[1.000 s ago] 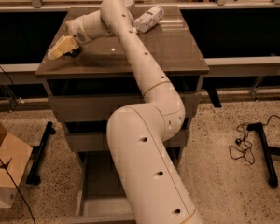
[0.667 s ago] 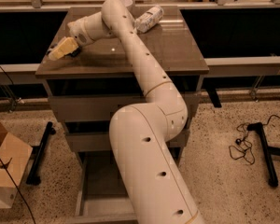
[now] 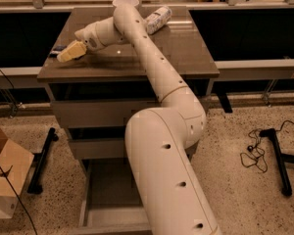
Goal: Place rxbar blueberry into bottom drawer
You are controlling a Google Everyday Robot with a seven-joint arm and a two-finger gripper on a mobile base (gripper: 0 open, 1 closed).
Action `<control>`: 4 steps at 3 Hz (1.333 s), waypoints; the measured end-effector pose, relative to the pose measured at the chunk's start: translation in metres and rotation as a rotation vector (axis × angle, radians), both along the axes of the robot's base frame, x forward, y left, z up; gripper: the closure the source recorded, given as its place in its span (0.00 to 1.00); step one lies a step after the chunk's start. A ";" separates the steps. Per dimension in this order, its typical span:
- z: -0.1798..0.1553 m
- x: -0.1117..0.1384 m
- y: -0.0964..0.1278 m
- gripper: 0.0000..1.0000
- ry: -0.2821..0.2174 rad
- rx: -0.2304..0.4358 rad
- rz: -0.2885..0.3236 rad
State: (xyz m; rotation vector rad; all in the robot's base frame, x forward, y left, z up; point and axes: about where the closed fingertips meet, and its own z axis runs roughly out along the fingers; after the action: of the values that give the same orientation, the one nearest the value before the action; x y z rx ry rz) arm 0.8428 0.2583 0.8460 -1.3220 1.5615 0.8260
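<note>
The rxbar blueberry (image 3: pixel 57 49) shows as a small dark blue strip lying on the cabinet top near its left edge. My gripper (image 3: pixel 70 52) is low over the top right beside it, at the bar's right end; I cannot tell whether it touches the bar. The bottom drawer (image 3: pixel 105 187) is pulled out at the foot of the cabinet, its grey inner tray partly hidden behind my arm's large lower link.
A white plastic bottle (image 3: pixel 157 19) lies on its side at the back of the cabinet top (image 3: pixel 186 53). A white bowl (image 3: pixel 125 2) stands at the back edge. A cardboard box (image 3: pixel 5 175) sits on the floor at left, and a black stand with cables (image 3: pixel 279 155) at right.
My arm has shifted slightly to the right. The gripper stays low over the left part of the cabinet top beside the bar.
</note>
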 end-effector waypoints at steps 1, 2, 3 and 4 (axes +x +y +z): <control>-0.004 -0.002 -0.003 0.43 0.018 0.005 -0.006; -0.009 -0.004 -0.004 0.65 0.030 0.005 -0.008; -0.015 -0.005 -0.007 0.88 0.044 0.005 -0.015; 0.011 -0.018 -0.002 1.00 -0.021 0.004 0.006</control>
State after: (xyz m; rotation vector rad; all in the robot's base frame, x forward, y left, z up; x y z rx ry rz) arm 0.8252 0.2568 0.8566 -1.3293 1.5393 0.8157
